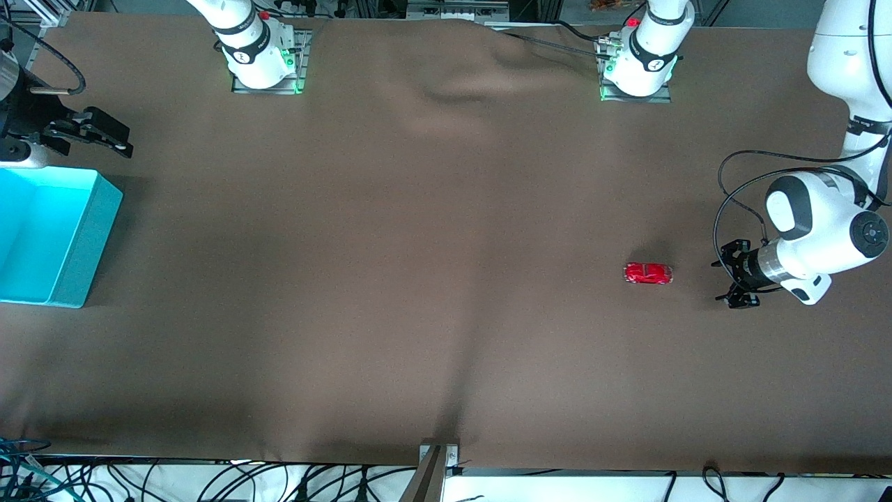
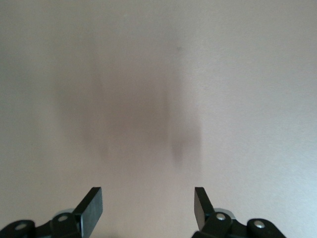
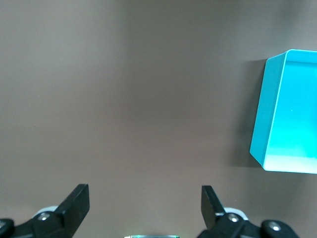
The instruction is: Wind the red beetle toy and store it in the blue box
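Observation:
The red beetle toy (image 1: 648,273) stands on its wheels on the brown cloth, toward the left arm's end of the table. My left gripper (image 1: 729,276) hangs low beside it, a short gap away on the table-end side, open and holding nothing. The left wrist view has only blurred cloth between the open fingers (image 2: 92,204); the toy is out of that view. The blue box (image 1: 87,237) sits at the right arm's end of the table, open-topped, with nothing showing inside. My right gripper (image 1: 120,139) waits open by the box's edge nearest the robot bases. The right wrist view also shows the box (image 3: 267,114).
Brown cloth (image 1: 418,279) covers the whole table, with a few soft wrinkles near the bases. A metal bracket (image 1: 437,460) and loose cables lie along the table's edge nearest the front camera.

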Tool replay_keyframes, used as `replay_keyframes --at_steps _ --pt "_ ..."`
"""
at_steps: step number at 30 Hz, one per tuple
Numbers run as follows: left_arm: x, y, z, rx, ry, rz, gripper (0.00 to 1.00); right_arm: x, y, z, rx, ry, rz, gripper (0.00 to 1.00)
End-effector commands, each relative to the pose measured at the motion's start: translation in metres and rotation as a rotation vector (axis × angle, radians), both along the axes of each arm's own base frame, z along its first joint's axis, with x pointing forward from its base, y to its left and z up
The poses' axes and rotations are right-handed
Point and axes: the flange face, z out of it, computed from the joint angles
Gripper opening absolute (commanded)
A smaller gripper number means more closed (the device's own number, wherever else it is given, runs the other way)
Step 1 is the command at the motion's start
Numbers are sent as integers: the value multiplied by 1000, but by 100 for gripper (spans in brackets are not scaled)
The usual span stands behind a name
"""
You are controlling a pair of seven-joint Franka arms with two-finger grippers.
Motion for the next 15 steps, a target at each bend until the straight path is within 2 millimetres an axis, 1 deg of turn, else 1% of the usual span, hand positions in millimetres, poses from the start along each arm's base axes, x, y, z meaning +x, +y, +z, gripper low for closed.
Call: replay_keyframes --at_steps 1,15 --pt "-1 1 12 10 8 -23 83 1 2 3 8 -5 -1 100" --pt "4 -6 12 10 3 -38 83 0 2 3 8 -4 -2 100"
